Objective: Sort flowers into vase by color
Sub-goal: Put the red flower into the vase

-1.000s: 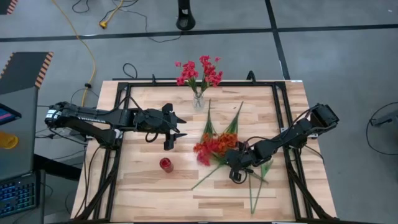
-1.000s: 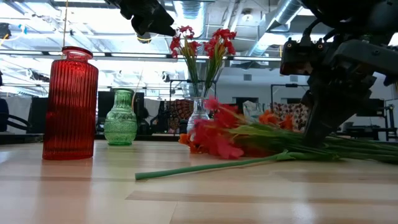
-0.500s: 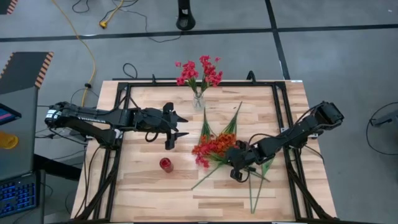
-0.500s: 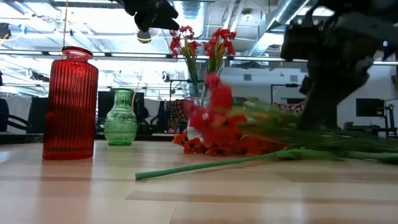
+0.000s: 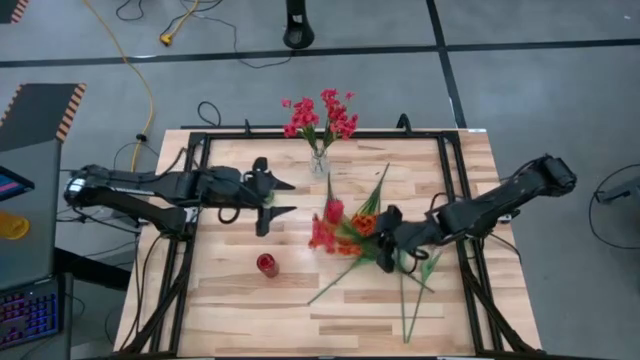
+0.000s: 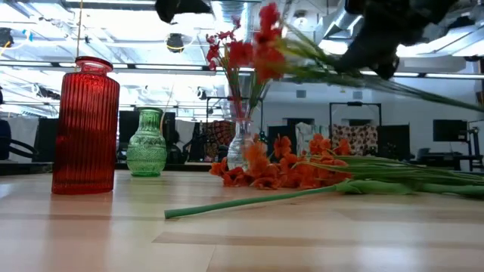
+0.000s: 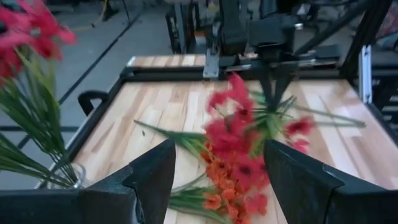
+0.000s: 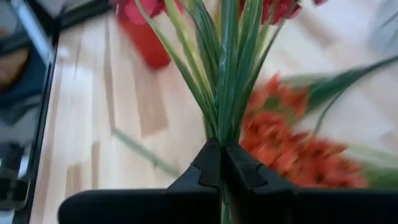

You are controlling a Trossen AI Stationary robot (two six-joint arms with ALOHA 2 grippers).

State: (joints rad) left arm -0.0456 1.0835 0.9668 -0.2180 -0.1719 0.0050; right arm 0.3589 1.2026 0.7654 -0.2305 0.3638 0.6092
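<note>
My right gripper (image 5: 384, 252) is shut on a pink-red blossom spray (image 5: 325, 222), raised above the table in the low view (image 6: 261, 38). Orange sprays (image 5: 363, 224) lie in a pile on the table beneath it (image 6: 280, 170). A clear vase (image 5: 319, 162) near the far edge holds pink-red sprays by their stems. A red vase (image 5: 266, 264) stands near the table's middle, and the low view shows a green vase (image 6: 146, 143) behind it. My left gripper (image 5: 281, 198) hovers open left of the pile; its wrist view (image 7: 214, 186) looks at the raised spray (image 7: 233, 121). My right gripper pinches the spray's bundle of green stems and leaves (image 8: 221, 134) between its two fingers, coming slanting from the table's right. The spray is lifted clear and tilted. Its blossoms (image 6: 261, 38) point toward the table's left, and its stem tail (image 6: 446, 94) trails down to the right.
Loose green stems (image 5: 405, 300) lie near the front edge, and one long stem (image 6: 249, 202) runs toward the left front. Black rails (image 5: 195, 200) frame the table on the left and right (image 5: 458, 190). Bare wood lies in front of the red vase (image 6: 85, 128).
My right gripper has risen from the pile with the pink-red spray, staying shut. The spray has come clear of the table and tipped, blossoms now high. The orange sprays have stayed on the table.
</note>
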